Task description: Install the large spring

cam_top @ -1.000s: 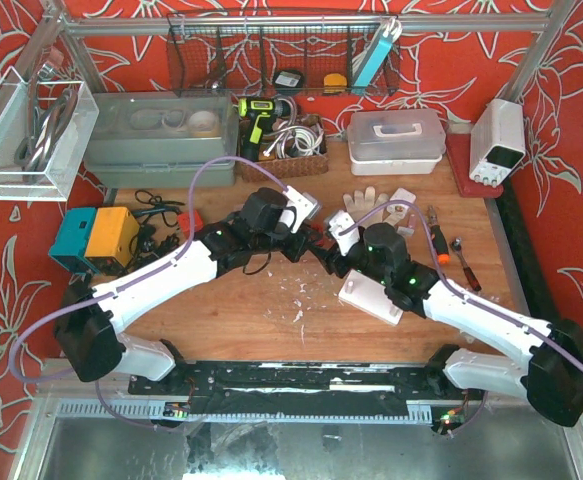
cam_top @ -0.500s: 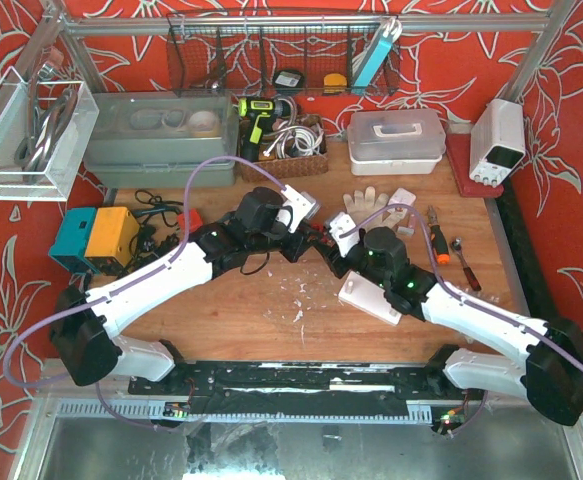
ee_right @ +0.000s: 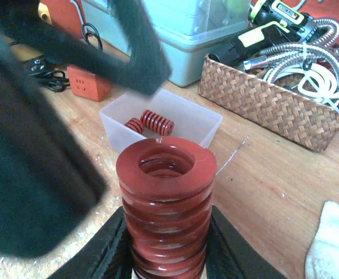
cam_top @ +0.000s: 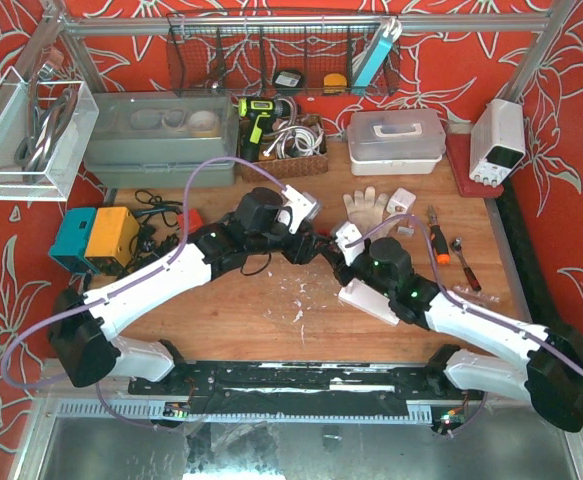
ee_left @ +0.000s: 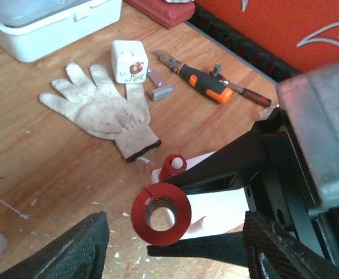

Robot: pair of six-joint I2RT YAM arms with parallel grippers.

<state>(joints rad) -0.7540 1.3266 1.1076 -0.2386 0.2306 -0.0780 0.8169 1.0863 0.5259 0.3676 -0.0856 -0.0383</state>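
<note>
Since a second ago my right arm has barely moved. The two claws still sit nose to nose at mid-worktop, and the white cotton glove (cam_top: 364, 207) behind them shows more fully.

The left claw (cam_top: 308, 247) has its fingers (ee_left: 70, 250) apart with nothing in them, and it faces the spring's open end. The large red coil spring (ee_right: 166, 197) stands upright in the right claw (cam_top: 341, 248), which is clamped on its lower coils, clear of the wooden worktop (cam_top: 241, 310). I'd call the pick-up done and the fitting not: the spring is seated on nothing yet. A short red-capped peg (ee_left: 173, 165) at the edge of the white block (ee_left: 218, 209) looks to me like the likely seat, though I can't be sure.

Containers:
- The clear hanging bin (cam_top: 6, 165) at far left holds metal pieces I can't name.
- The grey lidded tub (cam_top: 151, 165) shows tape rolls.
- A small clear plastic tray (ee_right: 204, 125) holds two smaller red springs (ee_right: 156, 123).
- The wicker basket (ee_right: 262, 99) carries white hose and cable.
- The white lidded box (cam_top: 396, 135) is closed.
</note>
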